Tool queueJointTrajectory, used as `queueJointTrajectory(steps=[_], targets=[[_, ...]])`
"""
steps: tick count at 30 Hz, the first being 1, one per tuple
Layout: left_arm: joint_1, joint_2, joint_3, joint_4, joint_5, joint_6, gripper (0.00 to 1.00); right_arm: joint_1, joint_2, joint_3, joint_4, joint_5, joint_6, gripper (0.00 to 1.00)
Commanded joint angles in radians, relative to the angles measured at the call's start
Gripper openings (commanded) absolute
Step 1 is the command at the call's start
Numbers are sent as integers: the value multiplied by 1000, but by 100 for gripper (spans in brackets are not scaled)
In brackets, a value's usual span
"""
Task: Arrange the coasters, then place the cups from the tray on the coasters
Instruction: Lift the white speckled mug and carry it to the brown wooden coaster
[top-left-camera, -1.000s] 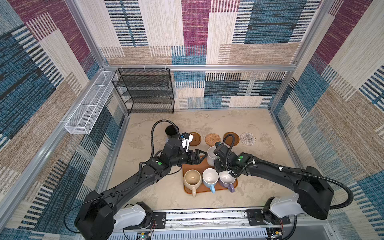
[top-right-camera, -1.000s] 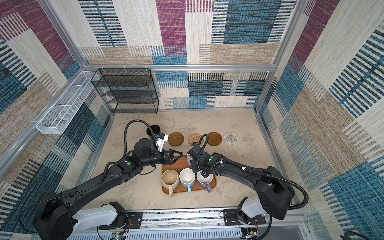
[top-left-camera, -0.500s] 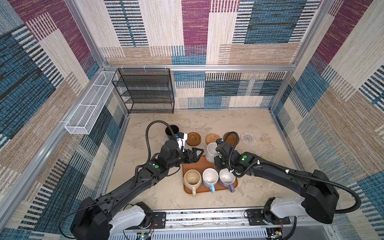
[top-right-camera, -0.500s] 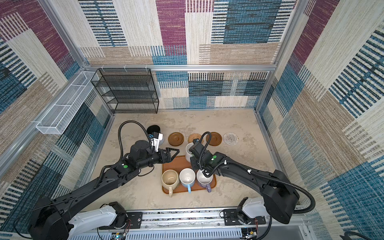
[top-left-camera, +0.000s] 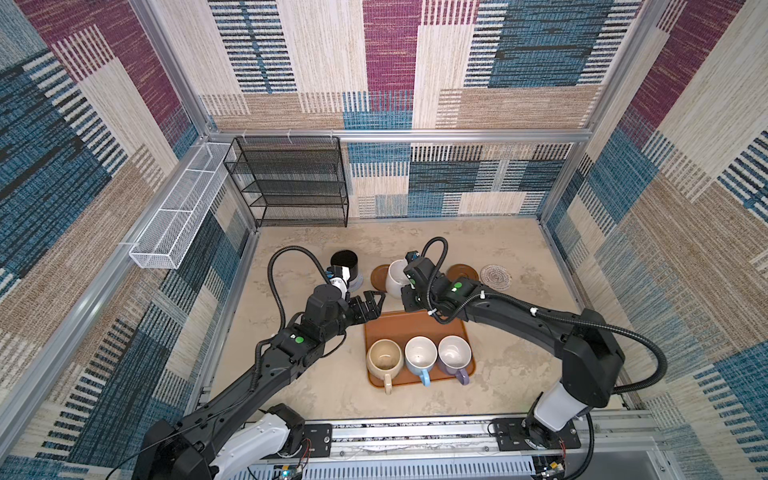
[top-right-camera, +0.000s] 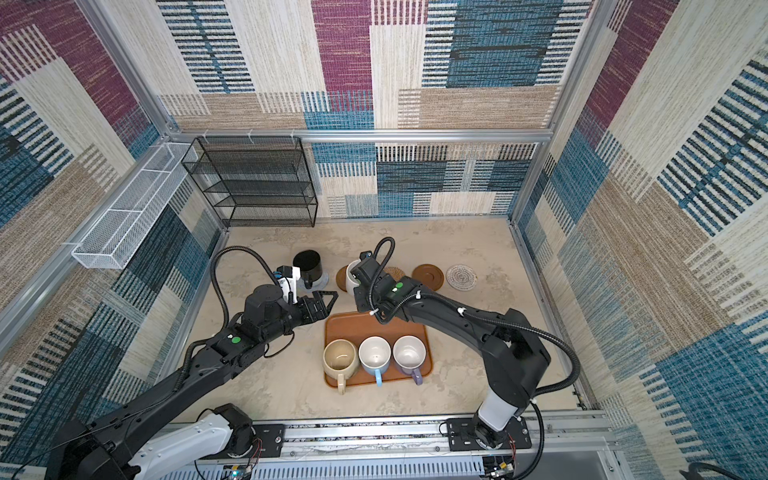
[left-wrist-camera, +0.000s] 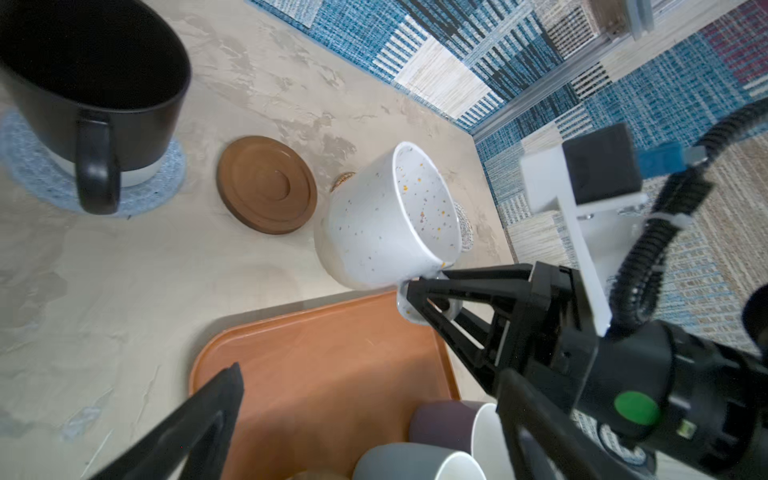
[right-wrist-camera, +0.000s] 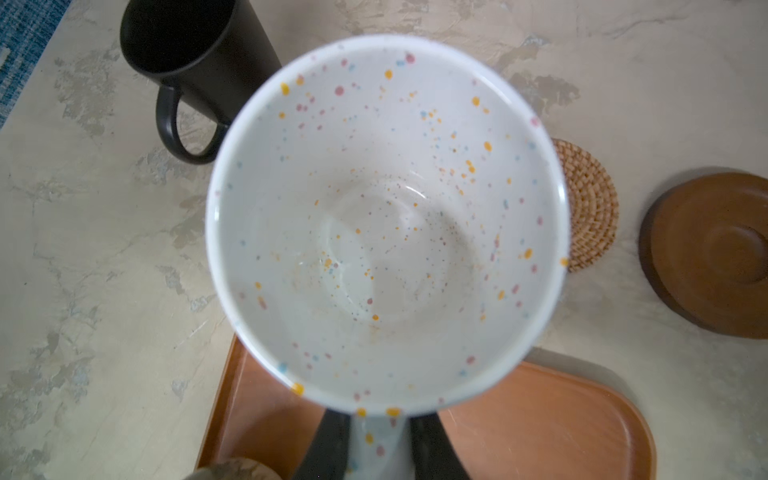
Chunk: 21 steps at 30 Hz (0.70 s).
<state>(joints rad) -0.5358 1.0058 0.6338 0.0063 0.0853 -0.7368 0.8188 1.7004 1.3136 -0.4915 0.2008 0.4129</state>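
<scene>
five cups: the black cup (top-left-camera: 344, 264), the white speckled cup (top-left-camera: 395, 280) with its handle between the fingers of the right gripper (right-wrist-camera: 376, 440), and the beige cup (top-left-camera: 384, 359), light blue cup (top-left-camera: 420, 355) and lavender cup (top-left-camera: 454, 353) in a row on the near side of both pairs of fingers.

five coasters, all beyond the fingertips: the blue-grey coaster (left-wrist-camera: 166, 183), first brown wooden coaster (left-wrist-camera: 266, 185), second brown wooden coaster (top-left-camera: 462, 274), rattan coaster (right-wrist-camera: 590, 208) and pale patterned coaster (top-left-camera: 495, 277).

one tray (top-left-camera: 411, 324). two grippers, counting the left gripper (top-left-camera: 376, 305). one black wire rack (top-left-camera: 291, 183). one white wire basket (top-left-camera: 178, 216).
</scene>
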Motion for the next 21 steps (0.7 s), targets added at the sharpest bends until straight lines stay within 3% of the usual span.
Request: queueJointTrajectory(steps=[1, 7, 21], targets=[[40, 0, -58, 123, 66, -64, 91, 0, 75, 89, 51, 50, -21, 0], [54, 30, -25, 38, 6, -41, 100, -5, 239, 248, 4, 86, -31, 0], [74, 37, -29, 24, -16, -21, 100, -37, 428, 434, -78, 109, -13, 0]])
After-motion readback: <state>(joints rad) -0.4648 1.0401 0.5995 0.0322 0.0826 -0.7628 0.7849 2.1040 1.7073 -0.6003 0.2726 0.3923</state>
